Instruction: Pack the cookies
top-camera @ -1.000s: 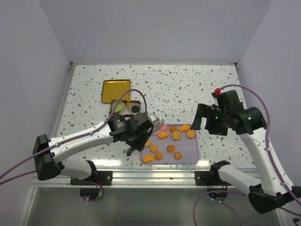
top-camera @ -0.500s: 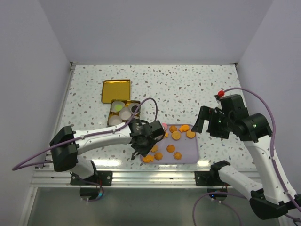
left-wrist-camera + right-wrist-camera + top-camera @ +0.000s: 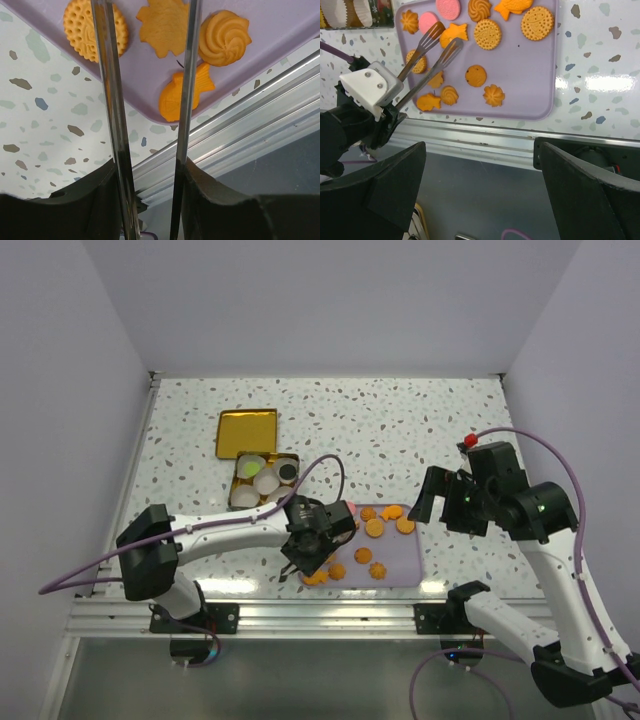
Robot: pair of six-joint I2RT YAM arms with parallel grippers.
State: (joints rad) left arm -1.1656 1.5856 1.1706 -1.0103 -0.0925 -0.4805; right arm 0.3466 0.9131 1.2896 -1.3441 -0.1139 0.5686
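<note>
- Fourteen or so cookies (image 3: 487, 34) lie loose on the tray (image 3: 530, 85), at the near edge of the table (image 3: 380, 430); two more, a green and a dark one, sit in the tin (image 3: 236, 480) among the cups (image 3: 245, 497); I judge the packing barely begun.
- My left gripper (image 3: 442, 41) hangs over the crowded left half of the tray; its long blades (image 3: 112, 100) stand apart and clamp nothing; from the wrist I see a leaf-shaped cookie in the gap, and one blade crosses a round one.
- My right gripper (image 3: 428, 498) is spread wide and empty, raised to the right of the tray, well apart from the cookies.
- First worry: the cookies here lie close together; if I close now, a blade may land on a neighbour and flip it, or pinch two at once.
- Second: flat hard biscuits between smooth metal; a grip on the rim only could let one slip out on the way to the tin.
- Third: the tray is just beside the rail (image 3: 330, 612); a downward or sideways shove from the blades could slide it, or push the nearest fish-shaped cookie off the near edge.
- Last: the cable (image 3: 325, 462) loops close to the tin; swinging back there, I think it could brush the cups.
</note>
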